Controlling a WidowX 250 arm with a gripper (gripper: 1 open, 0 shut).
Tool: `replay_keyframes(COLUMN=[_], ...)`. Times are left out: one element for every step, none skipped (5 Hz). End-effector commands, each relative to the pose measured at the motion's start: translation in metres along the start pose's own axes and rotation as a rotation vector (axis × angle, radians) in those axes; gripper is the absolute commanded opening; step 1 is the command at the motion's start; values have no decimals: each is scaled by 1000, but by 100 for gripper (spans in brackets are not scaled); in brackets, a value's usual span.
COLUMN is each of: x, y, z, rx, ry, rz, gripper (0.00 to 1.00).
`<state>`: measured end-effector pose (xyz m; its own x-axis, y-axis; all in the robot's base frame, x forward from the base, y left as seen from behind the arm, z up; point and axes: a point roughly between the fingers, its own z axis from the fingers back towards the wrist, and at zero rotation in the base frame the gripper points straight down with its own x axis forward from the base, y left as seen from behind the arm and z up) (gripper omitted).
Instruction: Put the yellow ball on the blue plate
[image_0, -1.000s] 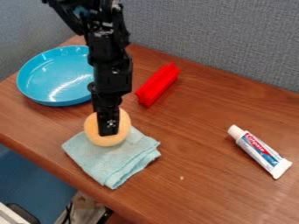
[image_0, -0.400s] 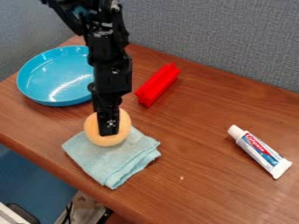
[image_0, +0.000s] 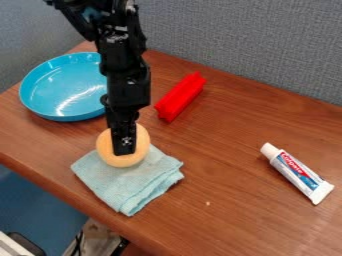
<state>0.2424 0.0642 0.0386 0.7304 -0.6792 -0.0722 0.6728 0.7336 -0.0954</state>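
Observation:
The yellow ball (image_0: 112, 154) rests on a light teal cloth (image_0: 130, 175) near the table's front edge. My gripper (image_0: 124, 143) comes straight down from above, its dark fingers closed on the top of the ball. The blue plate (image_0: 56, 86) lies at the back left of the table, with nothing on it, a short way from the ball.
A red rectangular block (image_0: 181, 96) lies right of the arm, behind the cloth. A toothpaste tube (image_0: 294, 171) lies at the right. The wooden table (image_0: 227, 140) ends close in front of the cloth and at the left past the plate.

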Motion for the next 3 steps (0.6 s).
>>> replay_keyframes(x=[-3,-2,-3], y=[0,0,0], z=[-10,-11,-11], rx=[-26,-28,-31], ry=[5,3,0], rz=[-9,-12,-15], gripper=[0,0,0])
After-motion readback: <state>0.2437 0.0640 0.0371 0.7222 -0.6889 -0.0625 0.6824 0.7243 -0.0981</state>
